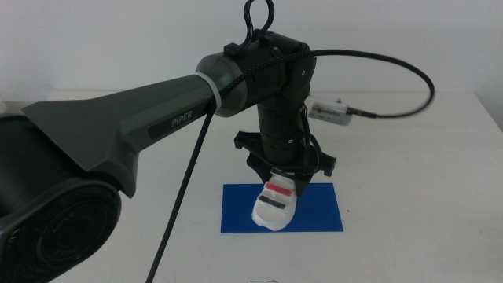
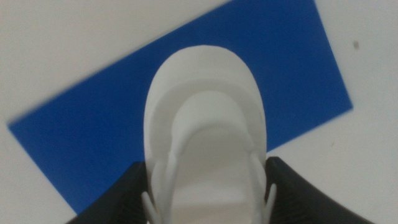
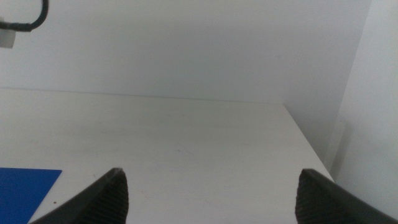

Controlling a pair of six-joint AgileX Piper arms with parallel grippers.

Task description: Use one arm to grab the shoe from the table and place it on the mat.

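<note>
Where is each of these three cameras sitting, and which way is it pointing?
Middle view: high, looking forward and down at the left arm's tool holding the white strapped sandal over the flat blue mat.
Left wrist view: on that wrist, looking down; dark jaws flank sandal above mat.
Right wrist view: low over the white table, open tool; shares mat corner.

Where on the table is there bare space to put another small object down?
The table is bare right of the mat up to its right edge, and behind the left gripper. The mat's middle is crowded: the shoe sits there between that gripper's fingers. The right gripper waits, fingers apart, over bare table.
</note>
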